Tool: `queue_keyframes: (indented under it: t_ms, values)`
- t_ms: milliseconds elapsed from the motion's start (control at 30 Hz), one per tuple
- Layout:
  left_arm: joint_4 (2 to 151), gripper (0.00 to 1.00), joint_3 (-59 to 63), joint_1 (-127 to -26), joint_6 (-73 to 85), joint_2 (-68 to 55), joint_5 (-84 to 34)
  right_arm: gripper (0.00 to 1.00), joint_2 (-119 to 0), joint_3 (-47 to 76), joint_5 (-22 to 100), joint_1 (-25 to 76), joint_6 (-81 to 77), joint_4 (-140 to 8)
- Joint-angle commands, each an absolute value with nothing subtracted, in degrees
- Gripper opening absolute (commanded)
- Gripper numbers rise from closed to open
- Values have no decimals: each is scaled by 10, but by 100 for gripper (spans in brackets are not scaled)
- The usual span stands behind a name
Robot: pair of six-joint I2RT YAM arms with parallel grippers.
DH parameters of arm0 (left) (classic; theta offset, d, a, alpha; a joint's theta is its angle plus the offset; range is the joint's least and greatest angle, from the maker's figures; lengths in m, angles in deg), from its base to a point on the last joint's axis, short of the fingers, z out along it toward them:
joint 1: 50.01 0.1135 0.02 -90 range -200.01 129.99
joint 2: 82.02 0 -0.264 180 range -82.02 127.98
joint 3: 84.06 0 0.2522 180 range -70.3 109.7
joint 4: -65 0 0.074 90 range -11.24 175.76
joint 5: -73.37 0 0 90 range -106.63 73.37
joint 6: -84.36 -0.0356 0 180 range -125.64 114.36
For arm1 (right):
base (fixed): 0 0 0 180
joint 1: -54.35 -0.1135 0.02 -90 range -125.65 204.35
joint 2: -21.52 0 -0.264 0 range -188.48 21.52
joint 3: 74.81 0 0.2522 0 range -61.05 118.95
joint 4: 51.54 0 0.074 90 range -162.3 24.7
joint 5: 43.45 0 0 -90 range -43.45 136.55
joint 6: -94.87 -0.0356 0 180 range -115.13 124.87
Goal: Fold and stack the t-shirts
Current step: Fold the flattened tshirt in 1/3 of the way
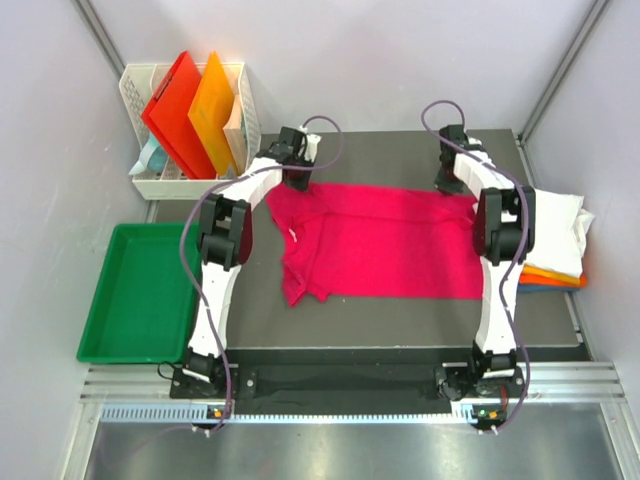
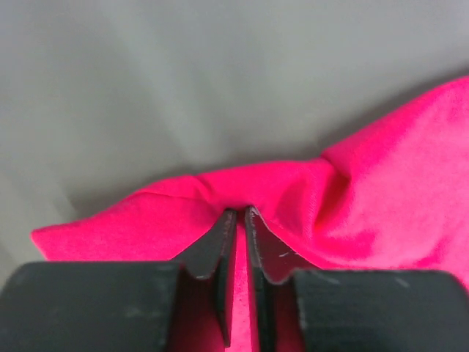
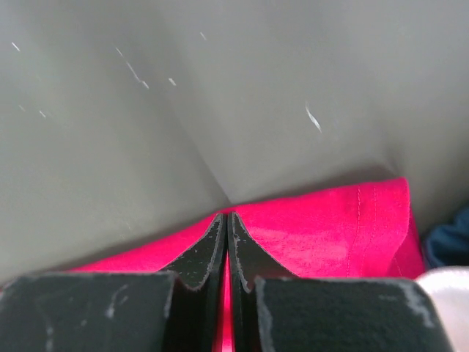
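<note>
A magenta-pink t-shirt point(image 1: 385, 240) lies spread across the dark mat, its left side bunched and folded over. My left gripper point(image 1: 297, 178) is at the shirt's far left corner, shut on a fold of pink cloth point(image 2: 271, 183). My right gripper point(image 1: 449, 183) is at the far right corner, shut on the shirt's far edge point(image 3: 322, 227). A stack of folded shirts, white point(image 1: 555, 230) on top with orange point(image 1: 555, 275) and blue beneath, sits at the right edge of the mat.
A white basket point(image 1: 140, 90) at the back left holds stiff red point(image 1: 175, 110) and orange point(image 1: 212, 112) folders. A green tray point(image 1: 140, 295) sits left of the mat. Grey walls close in on both sides.
</note>
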State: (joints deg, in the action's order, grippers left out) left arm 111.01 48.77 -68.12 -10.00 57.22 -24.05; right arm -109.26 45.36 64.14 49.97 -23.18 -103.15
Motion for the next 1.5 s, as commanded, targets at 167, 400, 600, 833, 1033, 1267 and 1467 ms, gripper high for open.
queue_keyframes:
  t_ms: [167, 400, 600, 833, 1033, 1267, 1467]
  values:
    - [1167, 12, 618, -674, -102, 647, -172, 2, -1204, 630, 609, 507, -224, -1110]
    - [1169, 20, 679, -664, -128, 694, -122, 14, -1270, 770, 561, 526, -219, -1140]
    - [1159, 36, 717, -651, -132, 713, -94, 31, -1263, 784, 529, 537, -220, -1098]
    - [1052, 55, 586, -650, -72, 535, -115, 35, -1001, 530, 588, 494, -186, -885]
    - [985, 70, 351, -664, -58, 309, -137, 37, -829, 424, 674, 411, -146, -874]
    - [1002, 71, 105, -664, -35, 119, -164, 37, -630, 195, 705, 349, -160, -849]
    - [1025, 71, -36, -664, -46, -25, -210, 37, -481, 14, 741, 271, -209, -864]
